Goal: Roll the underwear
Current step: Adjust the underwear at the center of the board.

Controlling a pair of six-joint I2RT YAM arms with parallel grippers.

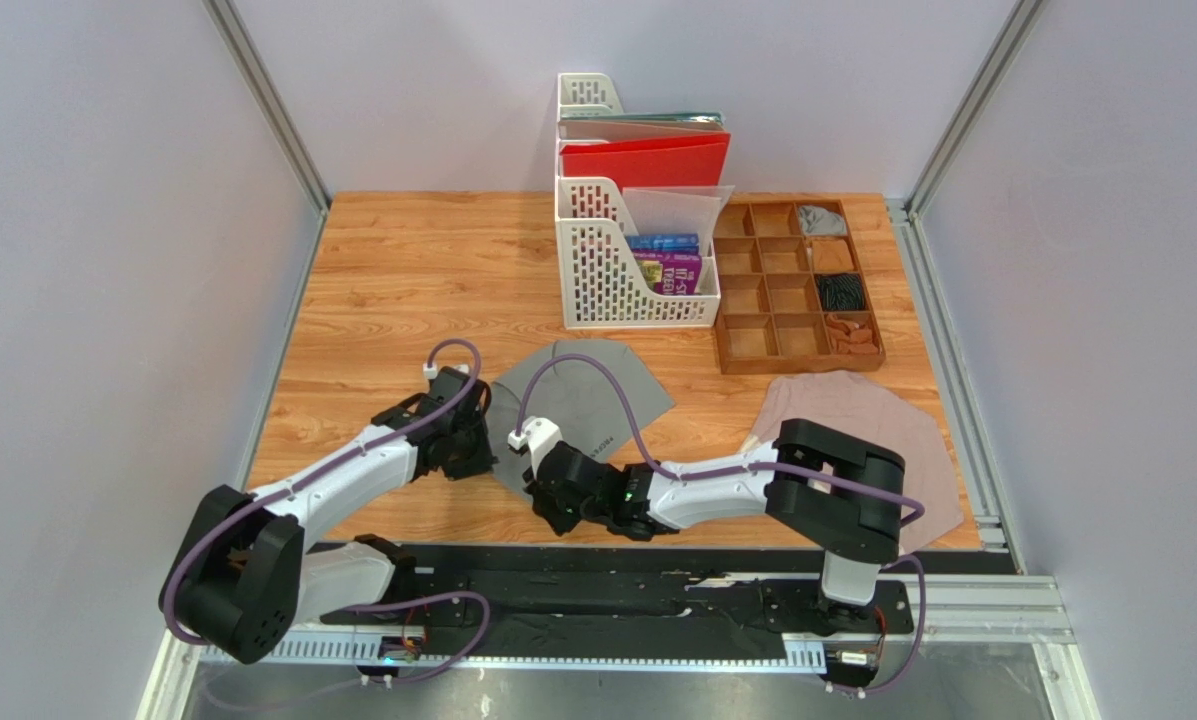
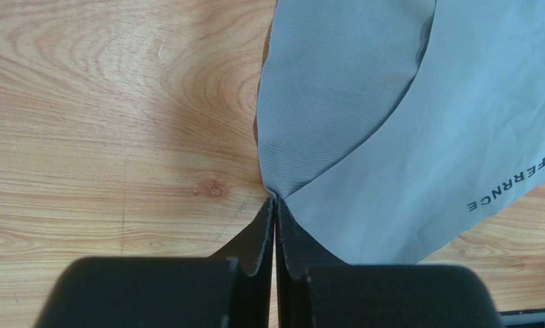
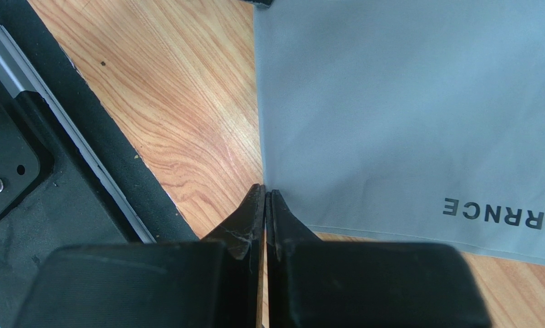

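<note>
The grey underwear (image 1: 597, 387) lies flat in the middle of the table, with a dark printed line near its front edge. It also shows in the left wrist view (image 2: 364, 102) and the right wrist view (image 3: 405, 116). My left gripper (image 1: 484, 446) (image 2: 273, 199) is shut, pinching the cloth's left corner. My right gripper (image 1: 537, 483) (image 3: 265, 193) is shut at the cloth's near corner, which it hides. The pinkish-beige underwear (image 1: 860, 428) lies flat at the right, partly under my right arm.
Two white file racks (image 1: 634, 255) with a red folder stand at the back. A wooden divided organiser (image 1: 797, 285) sits to their right. The black base plate (image 1: 589, 593) (image 3: 22, 150) runs along the near edge. Metal frame rails border the table.
</note>
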